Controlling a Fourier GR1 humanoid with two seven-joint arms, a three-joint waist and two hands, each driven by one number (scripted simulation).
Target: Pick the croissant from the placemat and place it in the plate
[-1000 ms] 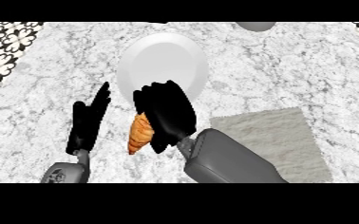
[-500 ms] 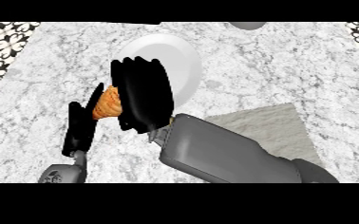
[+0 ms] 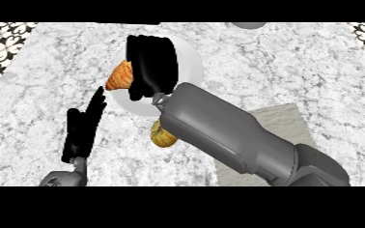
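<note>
Croissant (image 3: 119, 76), clasped in the right hand (image 3: 153, 67), juts off the plate's (image 3: 191, 60) left rim, so release lies rightward; the open left hand (image 3: 84, 128) rests near the counter's (image 3: 285, 67) front edge.

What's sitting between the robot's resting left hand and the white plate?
Only bare marble counter, seen in the head view, separates the left hand from the plate.
</note>
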